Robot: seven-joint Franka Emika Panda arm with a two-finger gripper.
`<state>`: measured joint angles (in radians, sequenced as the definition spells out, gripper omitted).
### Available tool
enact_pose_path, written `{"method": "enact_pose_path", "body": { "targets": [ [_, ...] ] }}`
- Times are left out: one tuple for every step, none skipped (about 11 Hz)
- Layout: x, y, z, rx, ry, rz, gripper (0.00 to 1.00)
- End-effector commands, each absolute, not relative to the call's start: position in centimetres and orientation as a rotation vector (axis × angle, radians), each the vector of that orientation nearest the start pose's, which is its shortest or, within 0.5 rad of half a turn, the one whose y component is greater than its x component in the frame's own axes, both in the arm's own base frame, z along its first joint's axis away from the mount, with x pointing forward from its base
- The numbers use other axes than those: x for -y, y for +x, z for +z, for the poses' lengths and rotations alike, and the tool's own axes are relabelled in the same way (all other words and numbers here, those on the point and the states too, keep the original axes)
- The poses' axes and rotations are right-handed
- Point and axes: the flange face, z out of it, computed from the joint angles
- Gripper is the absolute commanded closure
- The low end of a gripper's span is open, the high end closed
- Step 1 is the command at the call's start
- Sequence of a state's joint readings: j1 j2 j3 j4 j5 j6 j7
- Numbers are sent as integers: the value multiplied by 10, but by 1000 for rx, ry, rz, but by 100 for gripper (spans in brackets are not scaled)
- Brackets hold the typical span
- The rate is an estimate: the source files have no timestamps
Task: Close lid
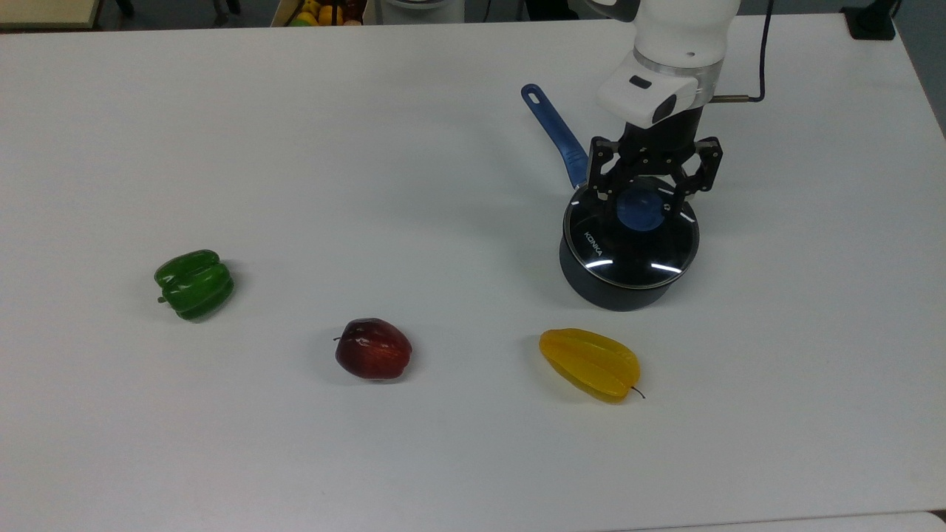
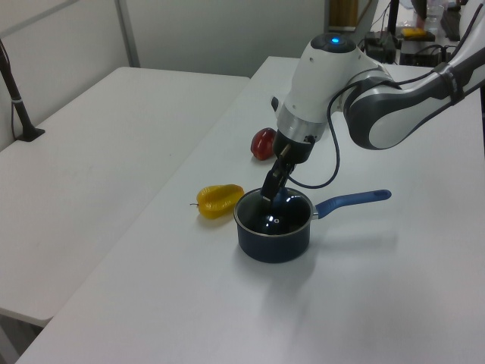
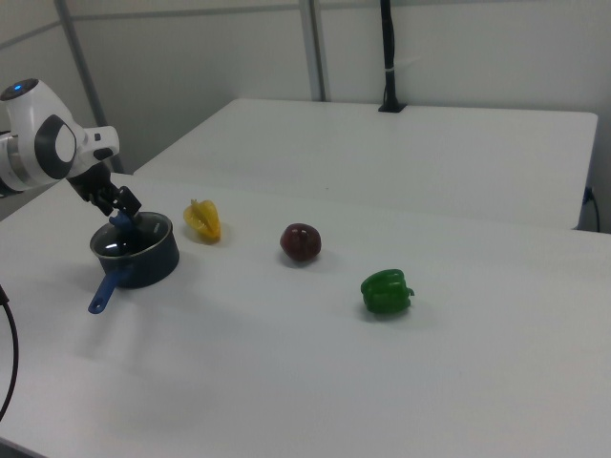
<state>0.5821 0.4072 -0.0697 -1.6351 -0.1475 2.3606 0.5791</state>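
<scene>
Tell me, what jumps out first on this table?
The white robot arm, its gripper hanging open over the blue knob of a glass lid resting on a dark saucepan. In front of it in the top view lie a pepper, an apple and a starfruit.

green pepper; red apple; yellow starfruit (near pan); white table

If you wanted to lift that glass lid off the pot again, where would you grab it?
By the blue knob in the middle of the lid, coming straight down from above. The lid lies flat on the pot, so its rim offers little to pinch.
</scene>
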Motion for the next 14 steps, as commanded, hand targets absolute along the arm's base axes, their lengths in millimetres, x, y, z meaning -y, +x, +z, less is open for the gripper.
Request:
{"method": "enact_pose_path", "body": {
  "targets": [
    [-345,605,438,30,-3045,-593,0],
    [-339,605,458,19,-3027,-622,0],
    [-324,606,477,-12,-3028,-634,0],
    [-300,609,498,-45,-3041,-635,0],
    [-271,613,518,-37,-3049,-638,0],
    [-240,616,532,-12,-3081,-611,0],
    [-210,615,545,36,-3119,-574,0],
    [-173,614,556,60,-3156,-511,0],
    [-145,609,562,73,-3159,-414,0],
    [-113,603,570,132,-3154,-329,0],
    [-78,591,579,204,-3137,-242,0],
    [-52,577,586,237,-3128,-157,0],
    [-23,567,589,188,-3135,-76,0],
    [-3,563,591,127,-3143,-41,0]
  ]
}}
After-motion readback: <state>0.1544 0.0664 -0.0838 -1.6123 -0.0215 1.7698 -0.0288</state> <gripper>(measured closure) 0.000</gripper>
